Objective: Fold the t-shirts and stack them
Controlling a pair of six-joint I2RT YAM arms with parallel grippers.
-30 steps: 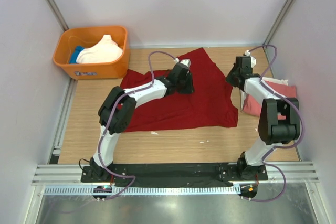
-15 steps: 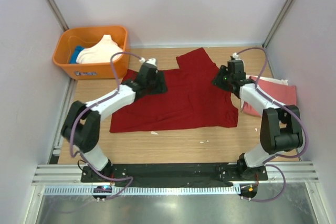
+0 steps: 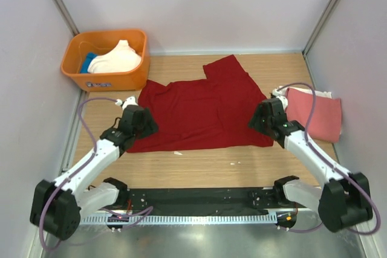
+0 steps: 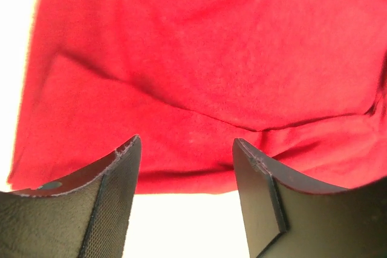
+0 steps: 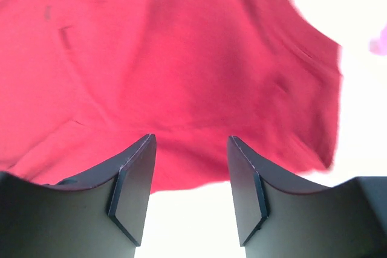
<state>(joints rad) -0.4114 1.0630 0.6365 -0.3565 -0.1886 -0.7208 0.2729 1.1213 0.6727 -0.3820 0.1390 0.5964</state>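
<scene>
Both jaws parted, gripping nothing; whether they touch the cloth is unclear. Table (image 3: 199, 164): red shirt (image 3: 202, 110) flat at centre. Left gripper (image 4: 184, 143) is at its 8 o'clock corner, right gripper (image 5: 188, 140) at its 4 o'clock corner. Tub (image 3: 109, 80) at 10 o'clock holds white shirt (image 3: 118, 60) and blue shirt (image 3: 89, 61). Pink shirt (image 3: 314, 119) at 3 o'clock.

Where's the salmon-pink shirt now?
Top view: the salmon-pink shirt lies at the right edge of the table, just right of the right gripper and dark red shirt.
</scene>
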